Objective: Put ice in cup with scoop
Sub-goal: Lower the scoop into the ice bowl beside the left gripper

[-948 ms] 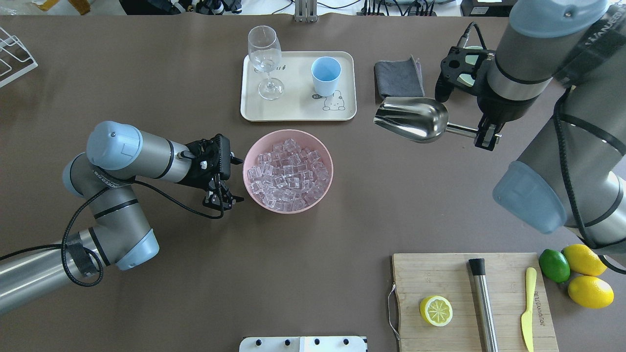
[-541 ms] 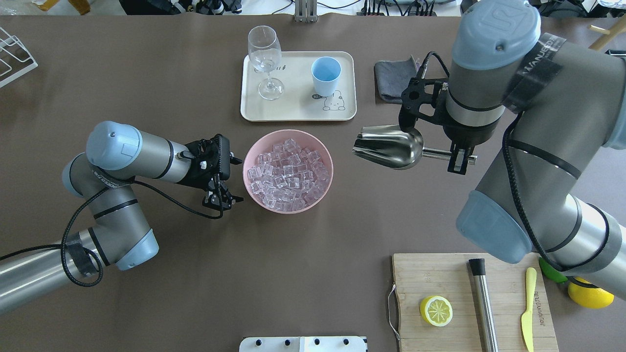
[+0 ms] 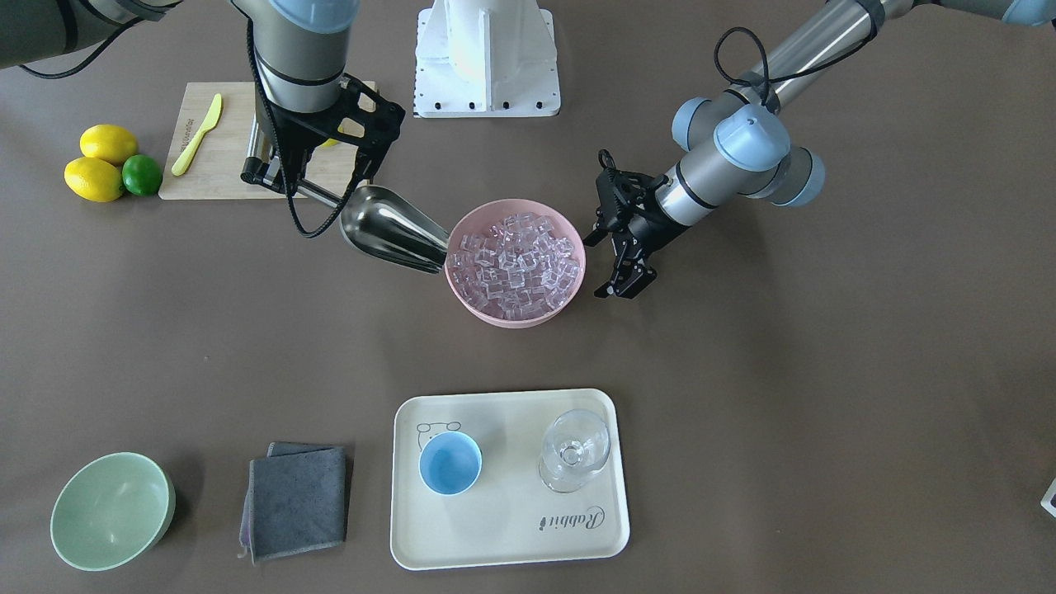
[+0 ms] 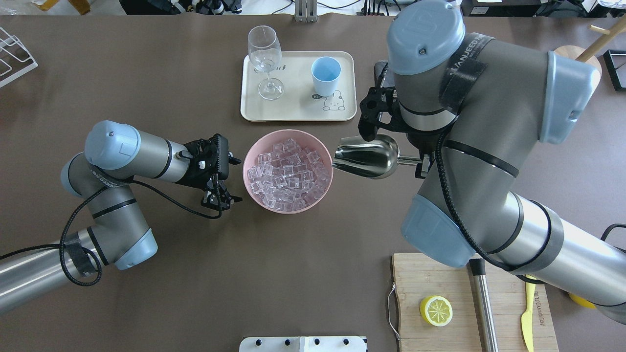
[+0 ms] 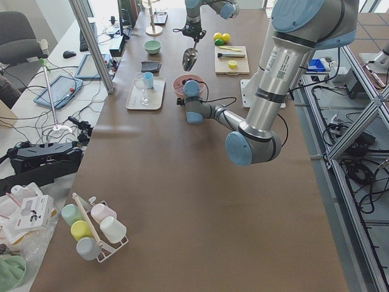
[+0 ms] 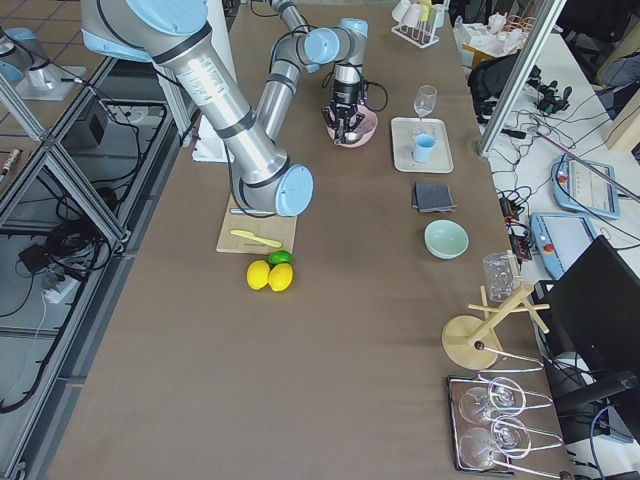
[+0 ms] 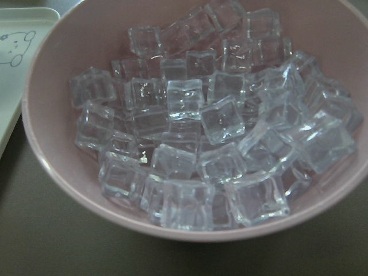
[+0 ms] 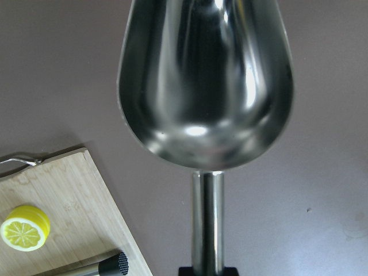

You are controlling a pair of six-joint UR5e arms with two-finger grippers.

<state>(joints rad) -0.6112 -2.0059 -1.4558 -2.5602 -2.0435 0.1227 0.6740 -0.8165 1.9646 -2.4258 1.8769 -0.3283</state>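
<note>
Brown matte worktop (image 4: 146, 274) in a lab w/ metal framing (image 5: 91, 42) and cluttered side desks (image 5: 61, 91). Right tool (image 4: 423, 164) pinches the scoop (image 4: 364, 157) by its handle. The trough is empty, mouth at the rim of a pink bowl (image 4: 288, 209) of ice (image 4: 286, 173). Left tool (image 4: 233, 180), fingers spread, sits just beside the bowl's opposite side. Cup (image 4: 325, 76) stands upright on a cream tray (image 4: 293, 110) beyond both tools, w/ a wine glass (image 4: 264, 54) near it.
</note>
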